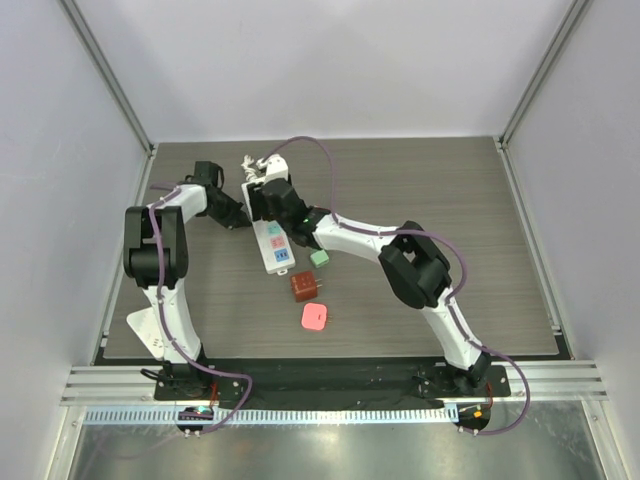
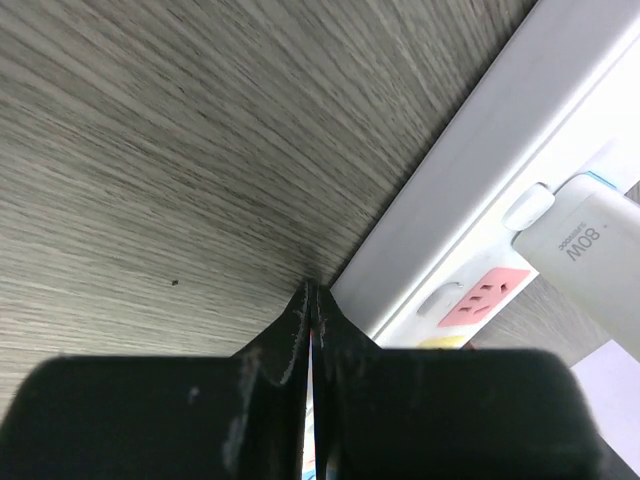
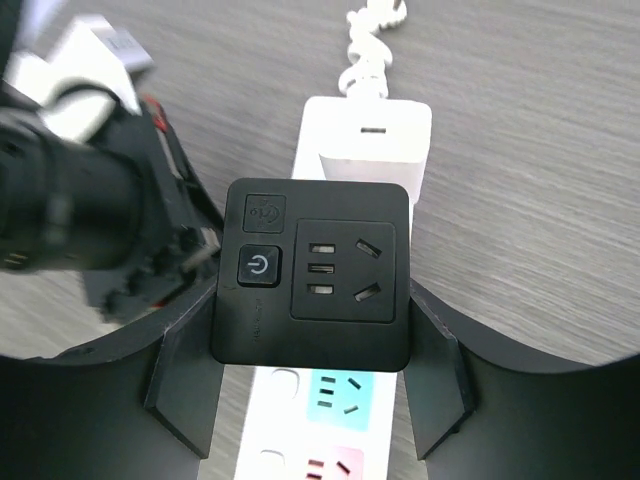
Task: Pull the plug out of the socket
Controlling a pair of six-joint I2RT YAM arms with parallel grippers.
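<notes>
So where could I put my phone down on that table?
Widest bare wood: the table's right side, past the right arm. A smaller patch sits near-left, between the left arm and the power strip. The middle is crowded: left gripper and right gripper at the strip, green plug, brown plug, pink plug beside it.

This is a robot test cell in a lab, not a home or a shop. Plain white wall panels [image 1: 330,60] close in three sides, held by bare aluminium frame posts [image 1: 110,75] at the corners. The grey wood-grain tabletop [image 1: 480,200] is a loose board laid on a metal bench. Along its near edge runs an aluminium rail [image 1: 330,385] with two black-and-white robot arms [image 1: 150,250] bolted to it, trailing purple cables [image 1: 455,250] down to a white slotted cable duct [image 1: 330,413].
</notes>
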